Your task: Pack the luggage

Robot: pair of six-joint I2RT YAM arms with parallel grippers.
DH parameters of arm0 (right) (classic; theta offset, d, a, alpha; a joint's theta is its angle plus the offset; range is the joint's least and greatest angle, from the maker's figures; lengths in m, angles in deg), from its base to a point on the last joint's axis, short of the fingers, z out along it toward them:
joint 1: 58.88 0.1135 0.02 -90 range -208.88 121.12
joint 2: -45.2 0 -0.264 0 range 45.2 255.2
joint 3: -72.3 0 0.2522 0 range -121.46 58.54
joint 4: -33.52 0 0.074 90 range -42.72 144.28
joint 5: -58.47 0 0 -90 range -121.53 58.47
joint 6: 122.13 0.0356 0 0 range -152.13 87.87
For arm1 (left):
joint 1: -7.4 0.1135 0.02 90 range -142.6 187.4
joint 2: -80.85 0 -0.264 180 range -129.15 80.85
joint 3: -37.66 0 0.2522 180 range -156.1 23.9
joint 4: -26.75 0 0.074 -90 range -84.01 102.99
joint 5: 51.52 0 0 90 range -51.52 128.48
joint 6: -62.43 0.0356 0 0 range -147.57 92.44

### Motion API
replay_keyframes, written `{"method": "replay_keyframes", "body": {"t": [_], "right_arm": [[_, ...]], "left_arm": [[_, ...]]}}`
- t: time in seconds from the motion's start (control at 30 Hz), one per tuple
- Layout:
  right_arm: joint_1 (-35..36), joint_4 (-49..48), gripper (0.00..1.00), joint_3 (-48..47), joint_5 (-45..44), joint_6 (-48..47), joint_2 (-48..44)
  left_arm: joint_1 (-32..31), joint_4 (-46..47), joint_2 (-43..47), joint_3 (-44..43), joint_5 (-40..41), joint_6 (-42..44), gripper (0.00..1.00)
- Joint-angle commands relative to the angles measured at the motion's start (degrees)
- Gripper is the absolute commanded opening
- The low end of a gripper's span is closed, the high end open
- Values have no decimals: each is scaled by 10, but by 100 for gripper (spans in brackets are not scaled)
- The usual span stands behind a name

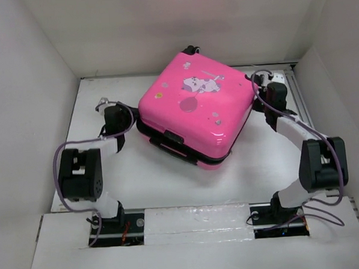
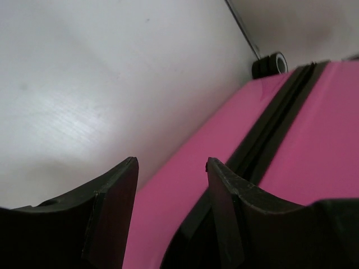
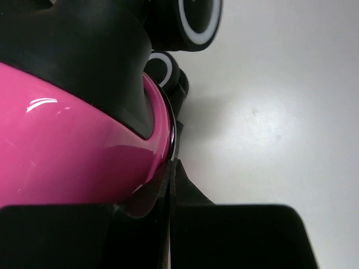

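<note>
Luggage (image 1: 193,109): pink hard shell lying flat on the table (image 1: 170,177), lid down, between the two grippers.
Left gripper (image 2: 171,165): fingers apart with nothing between them. The case's side wall is just ahead of the fingertips and to their inboard side.
Right gripper (image 1: 259,100): hard against the wheel corner, with the shell filling the left part of its wrist view. The fingers are closed.
Direction from grippers: the case lies inboard of both arms, to the right of the left one and to the left of the right one.
Long axis: probably runs from the handle (image 1: 170,138) at the near edge away to the wheels (image 3: 199,19) at the far right, skewed to the table.
Zipper seam (image 2: 269,120): a dark band running away from the left fingers, and it looks shut.
Nearer arm: both are at the shell. The left faces the seam and the right sits at the wheel end.
Next move: probably turns on the seam, so the left fingers look better placed.
Contents: hidden.
</note>
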Motion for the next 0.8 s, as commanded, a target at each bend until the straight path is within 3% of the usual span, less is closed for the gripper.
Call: {"method": "replay_keyframes", "body": {"t": [0.0, 0.13, 0.23, 0.4, 0.6, 0.7, 0.77], "right_arm": [[97, -64, 0, -68, 156, 7, 79], [109, -78, 0, -161, 169, 36, 153], [109, -148, 0, -167, 205, 93, 189], [150, -158, 0, -209, 204, 119, 215], [169, -128, 4, -281, 192, 170, 257], [169, -128, 16, -296, 200, 185, 264], [169, -122, 34, -304, 180, 185, 258]], "left_arm": [[-21, 77, 114, 79, 1, -19, 48], [-33, 129, 149, 158, 9, -71, 48], [-44, 176, 119, 165, 9, -111, 48], [-44, 190, 46, 86, 30, -128, 47], [-38, 129, -22, -76, 44, -105, 47], [-21, 91, -52, -153, 26, -89, 47], [-12, 70, -46, -174, 13, -70, 47]]}}
